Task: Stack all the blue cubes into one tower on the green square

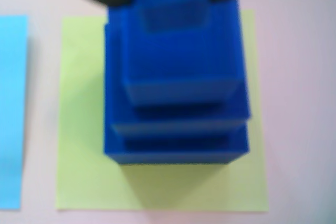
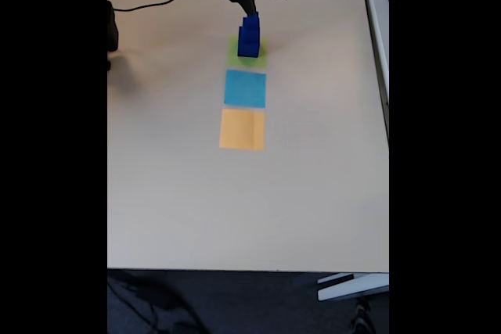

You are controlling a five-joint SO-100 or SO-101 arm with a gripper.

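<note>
In the fixed view, the orange square [image 2: 242,129] lies nearest on the surface [image 2: 172,193], then the light-blue square [image 2: 245,88], then the green square [image 2: 235,51] carrying the blue cubes [image 2: 249,37] as a tower. The pincer [image 2: 250,12] pinches the smallest cube [image 1: 170,3] on top.

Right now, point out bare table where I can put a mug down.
In the fixed view, the table is bare below the orange square and on both sides of the square row. It is crowded at the top: the gripper is over the blue cubes on the green square.
</note>
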